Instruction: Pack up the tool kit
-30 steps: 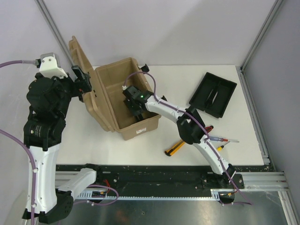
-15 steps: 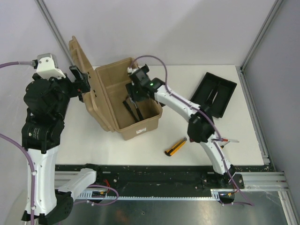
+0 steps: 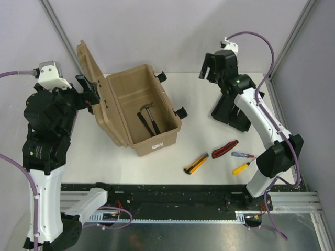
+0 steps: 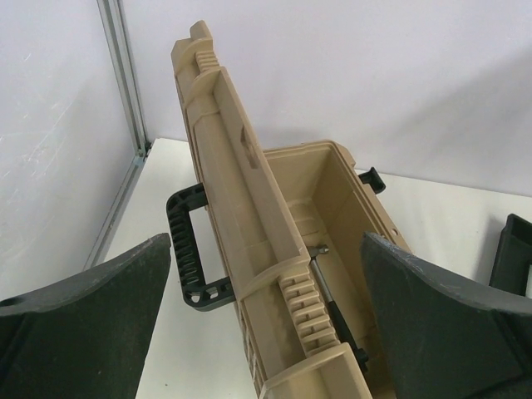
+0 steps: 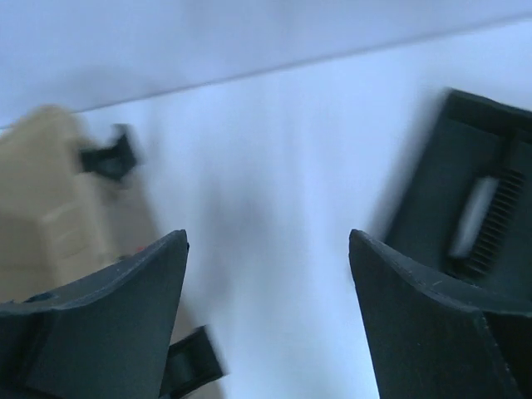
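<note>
The right wrist view is smeared; the toolbox (image 5: 50, 199) and tray (image 5: 465, 224) blur and run off its edges. From above, the right arm (image 3: 256, 110) covers much of the tray. In the left wrist view, the lid (image 4: 249, 208) leaves most of the hammer (image 4: 326, 274) in view. The label (image 3: 155, 147) is unreadable.

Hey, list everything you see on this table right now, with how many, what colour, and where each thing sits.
tool kit: one, tan, left of centre, lid open
hammer: one, dark handle, metal head, inside the tool kit
dark item: one, black, beside the hammer, kind unclear
tray: one, black, rear right, partly behind the right arm
utility knife: one, yellow and black, near edge
red-handled item: one, red and black, right of the utility knife
blue-red screwdriver: one, near right
yellow screwdriver: one, just nearer than the blue-red one
table: one, white
left tool: one, black, open, by the lid
right tool: one, black, open, empty, near the tray
</note>
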You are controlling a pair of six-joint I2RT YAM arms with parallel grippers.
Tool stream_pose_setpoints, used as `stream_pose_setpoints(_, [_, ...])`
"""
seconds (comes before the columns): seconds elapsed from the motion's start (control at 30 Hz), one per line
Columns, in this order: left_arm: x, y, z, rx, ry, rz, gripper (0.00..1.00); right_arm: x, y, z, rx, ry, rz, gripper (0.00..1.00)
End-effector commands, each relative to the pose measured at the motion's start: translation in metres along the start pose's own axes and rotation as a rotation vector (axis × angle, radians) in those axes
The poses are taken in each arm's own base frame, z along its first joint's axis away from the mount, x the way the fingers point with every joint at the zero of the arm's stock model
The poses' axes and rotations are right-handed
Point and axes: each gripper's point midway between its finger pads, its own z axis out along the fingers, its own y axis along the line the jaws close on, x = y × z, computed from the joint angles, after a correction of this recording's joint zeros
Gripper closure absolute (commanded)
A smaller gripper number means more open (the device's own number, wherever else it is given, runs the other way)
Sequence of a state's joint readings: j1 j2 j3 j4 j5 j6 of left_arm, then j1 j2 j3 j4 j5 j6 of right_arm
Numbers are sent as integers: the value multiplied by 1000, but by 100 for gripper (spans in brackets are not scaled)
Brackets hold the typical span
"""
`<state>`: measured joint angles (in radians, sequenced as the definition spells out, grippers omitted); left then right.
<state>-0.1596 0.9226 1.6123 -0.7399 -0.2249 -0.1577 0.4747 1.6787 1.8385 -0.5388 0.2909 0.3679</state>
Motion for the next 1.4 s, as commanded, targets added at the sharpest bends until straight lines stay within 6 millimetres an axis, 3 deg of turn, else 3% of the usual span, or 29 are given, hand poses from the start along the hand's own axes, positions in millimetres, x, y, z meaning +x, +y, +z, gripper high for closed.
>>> stream_pose_setpoints(0.0, [-22, -9, -4, 41, -63, -22, 1, 38, -86, 21, 322, 46, 17, 11])
stream_pose_setpoints(0.1, [-21, -9, -3, 40, -60, -21, 1, 53, -131, 28, 432, 73, 57, 2])
stream_pose_setpoints(0.27, [-19, -7, -3, 33, -56, -20, 1, 82, -190, 42, 548, 133, 95, 2])
stream_pose_setpoints(0.4, [-17, -7, -2, 31, -51, -20, 1, 108, -231, 56, 630, 202, 140, 9])
stream_pose_setpoints(0.6, [-16, -7, 0, 29, -47, -21, 1, 139, -265, 84, 644, 279, 173, 29])
stream_pose_setpoints(0.97, [-13, -3, 0, 7, -44, -20, 1, 175, -289, 116, 669, 386, 193, 40])
stream_pose_setpoints(1.2, [-13, -2, 3, -1, -41, -15, 1, 183, -286, 127, 633, 411, 200, 62])
stream_pose_setpoints(1.37, [-13, -3, 5, 0, -38, -14, 1, 166, -282, 126, 617, 384, 180, 96])
